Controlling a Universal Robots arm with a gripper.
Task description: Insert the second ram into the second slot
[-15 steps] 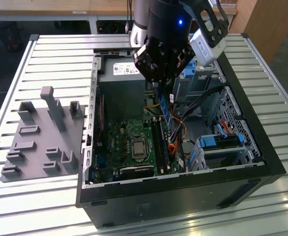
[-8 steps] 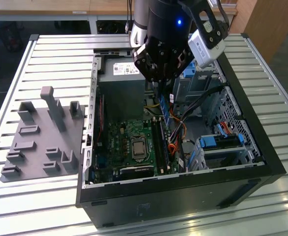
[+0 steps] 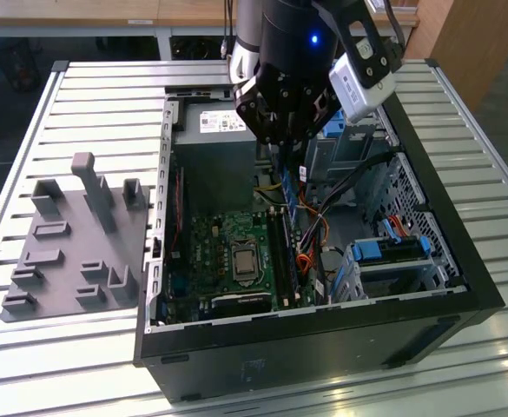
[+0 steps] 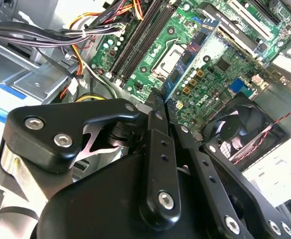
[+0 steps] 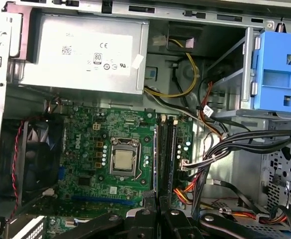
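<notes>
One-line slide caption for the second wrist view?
Black gripper holds thin blue circuit-board RAM stick over green motherboard.

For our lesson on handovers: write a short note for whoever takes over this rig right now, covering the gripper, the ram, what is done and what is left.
The gripper is shut on the second ram, holding it by one end. The stick juts out over the motherboard inside the open computer case.
The memory slots lie beside the processor socket.
Done: the ram is in the gripper and over the board.
Left: the ram is not yet seated in the second slot. I cannot tell whether the neighbouring slot is filled.
</notes>
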